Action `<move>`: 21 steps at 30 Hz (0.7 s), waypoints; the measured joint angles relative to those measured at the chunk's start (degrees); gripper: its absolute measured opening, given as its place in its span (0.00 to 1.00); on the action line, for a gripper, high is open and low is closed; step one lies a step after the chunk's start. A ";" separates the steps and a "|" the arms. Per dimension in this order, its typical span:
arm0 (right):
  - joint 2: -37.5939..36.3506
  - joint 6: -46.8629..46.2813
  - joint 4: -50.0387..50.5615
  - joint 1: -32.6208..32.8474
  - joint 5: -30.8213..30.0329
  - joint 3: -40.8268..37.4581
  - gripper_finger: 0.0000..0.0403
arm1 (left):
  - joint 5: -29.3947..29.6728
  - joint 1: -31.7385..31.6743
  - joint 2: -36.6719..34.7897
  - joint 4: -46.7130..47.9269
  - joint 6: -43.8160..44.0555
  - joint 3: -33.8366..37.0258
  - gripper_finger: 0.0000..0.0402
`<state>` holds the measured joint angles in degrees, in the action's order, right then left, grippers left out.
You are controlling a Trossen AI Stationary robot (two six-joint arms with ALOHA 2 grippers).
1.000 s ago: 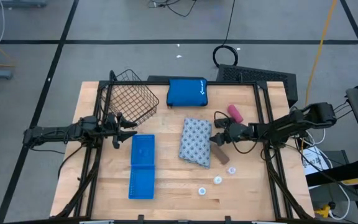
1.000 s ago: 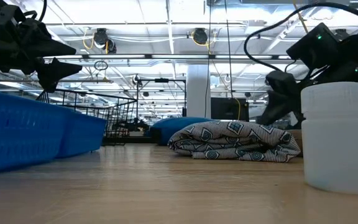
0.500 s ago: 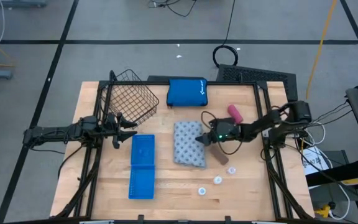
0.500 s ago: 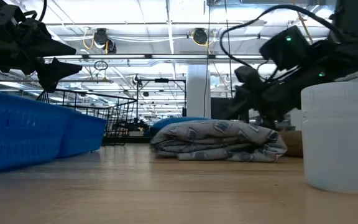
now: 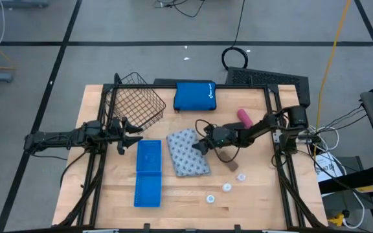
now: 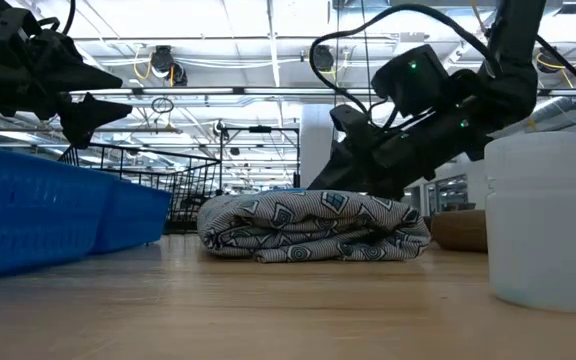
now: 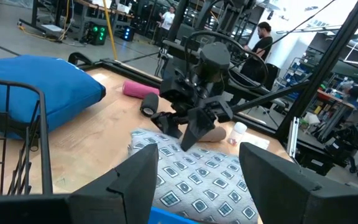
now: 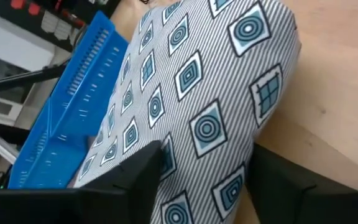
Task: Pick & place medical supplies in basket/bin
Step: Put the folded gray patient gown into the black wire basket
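The grey-blue patterned fabric pack [image 5: 188, 153] lies flat on the table, between the blue two-compartment tray [image 5: 148, 173] and the brown roll [image 5: 230, 165]. My right gripper [image 5: 203, 145] is open at the pack's right side, which fills the gap between its fingers in the right wrist view [image 8: 210, 118]. My left gripper [image 5: 123, 134] is open and empty, between the wire basket [image 5: 135, 103] and the tray. The pink roll [image 5: 245, 117] lies at the far right. Three white discs [image 5: 226, 187] lie near the front. My right gripper has its open fingers [image 8: 138, 177] against the pack's right part [image 7: 166, 144], one on either side of a stretch of it. They come slanting down from the table's right. The pack lies with its whole underside on the table [image 6: 308, 240].
The bright blue zip pouch [image 5: 195, 96] lies at the table's far edge, behind the pack. A white bottle [image 6: 546, 220] stands close to the low camera. Bare wood shows at the front left of the table [image 5: 109, 188]. People stand in the room beyond [image 7: 263, 37].
My right gripper has gone toward the table's left edge, and its arm has stretched out. The fabric pack has slid left along the table with it and turned a little. It now lies clear of the brown roll and close to the blue tray.
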<state>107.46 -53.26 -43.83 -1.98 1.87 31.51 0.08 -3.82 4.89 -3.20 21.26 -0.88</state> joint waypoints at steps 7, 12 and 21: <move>0.44 5.40 0.13 0.02 1.47 0.00 0.26 | 0.00 -0.01 -0.01 0.00 0.00 -0.01 0.58; 0.53 9.08 -0.93 0.07 3.46 -0.07 0.05 | 0.00 0.00 0.00 0.00 0.00 0.02 0.58; -0.31 12.68 -17.94 -0.62 7.66 -0.57 0.04 | 0.00 0.00 0.00 0.00 0.00 0.02 0.58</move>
<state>107.15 -40.57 -61.78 -2.59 9.53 30.94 0.08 -3.81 4.89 -3.20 21.26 -0.86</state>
